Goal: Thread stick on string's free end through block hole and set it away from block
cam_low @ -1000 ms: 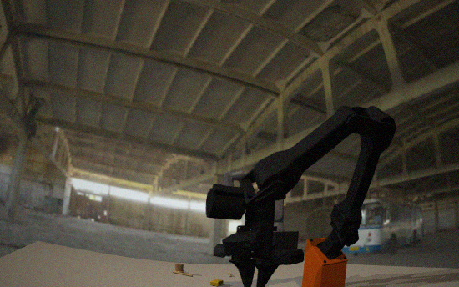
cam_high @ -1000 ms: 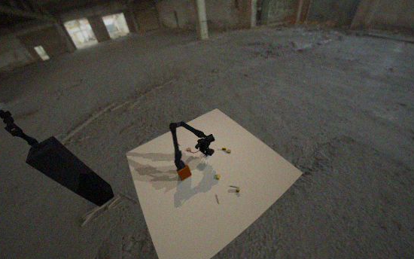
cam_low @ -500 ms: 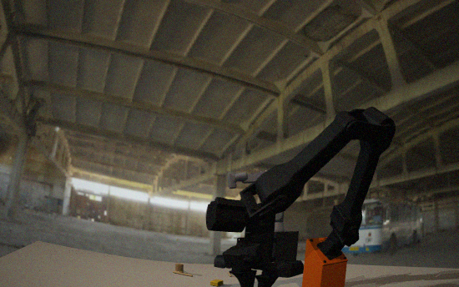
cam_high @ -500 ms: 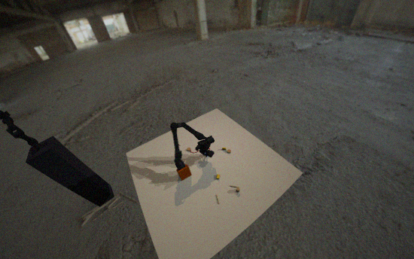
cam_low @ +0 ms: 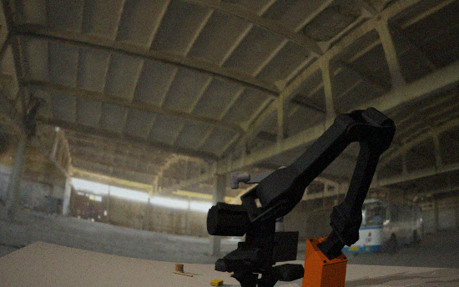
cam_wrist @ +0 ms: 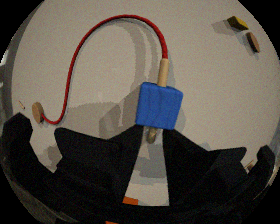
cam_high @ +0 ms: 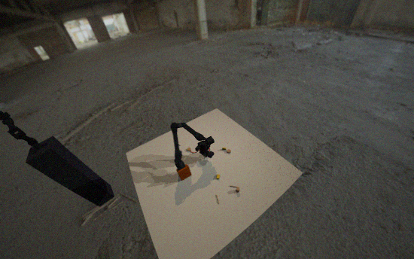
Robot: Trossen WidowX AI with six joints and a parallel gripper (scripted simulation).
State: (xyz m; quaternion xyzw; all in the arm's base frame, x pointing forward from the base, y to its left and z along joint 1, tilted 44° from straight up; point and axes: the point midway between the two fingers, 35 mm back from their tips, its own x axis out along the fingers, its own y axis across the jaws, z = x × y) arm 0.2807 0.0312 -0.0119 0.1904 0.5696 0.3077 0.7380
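The block [cam_wrist: 159, 106] looks blue in the wrist view and rests on the table [cam_high: 256, 166] [cam_wrist: 206, 95]. The stick [cam_wrist: 162, 73] passes through it: the string end sticks out at the far side, the free end at the near side. The red string [cam_wrist: 67, 82] curves from the stick's far end round to the wooden button [cam_wrist: 37, 113] [cam_high: 188, 150] at the left. My gripper [cam_wrist: 153, 127] is partly open, its fingertips on either side of the stick's near end, close by the block, with gaps beside the stick. The arm hides the block in the top and exterior views.
A yellow piece [cam_wrist: 237, 23] [cam_high: 223, 148] and a round wooden piece [cam_wrist: 253, 42] [cam_high: 228, 151] lie beyond the block. Another yellow piece [cam_high: 217, 176] [cam_low: 216, 283], a wooden piece [cam_high: 237, 190] [cam_low: 179, 268] beside a stick, and a loose stick [cam_high: 217, 199] lie farther off.
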